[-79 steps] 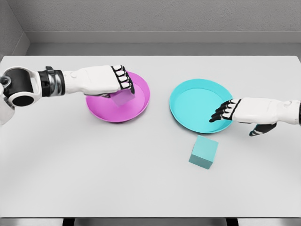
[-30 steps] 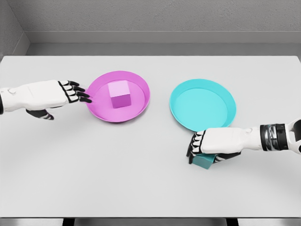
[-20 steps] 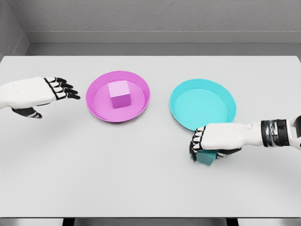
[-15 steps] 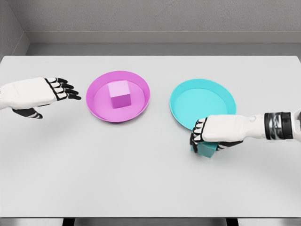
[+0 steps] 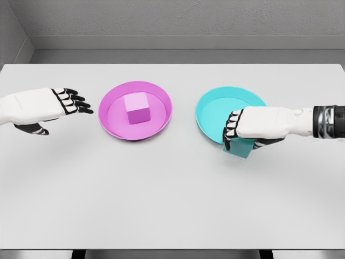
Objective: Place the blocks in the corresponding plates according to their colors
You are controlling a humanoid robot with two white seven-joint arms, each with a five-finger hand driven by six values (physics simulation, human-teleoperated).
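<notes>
A pink block [image 5: 137,108] lies inside the pink plate [image 5: 110,121] left of the table's middle. My right hand [image 5: 237,137] is shut on the teal block [image 5: 240,147], holding it over the near rim of the teal plate [image 5: 213,116]; the hand covers most of the block. My left hand [image 5: 67,101] hovers left of the pink plate with fingers spread and nothing in it.
The white table [image 5: 161,194] runs to a grey wall at the back and a front edge near the bottom of the view.
My right hand closed on the teal block and carried it up and back, from the table to the teal plate's near rim. My left hand drew away from the pink plate.
</notes>
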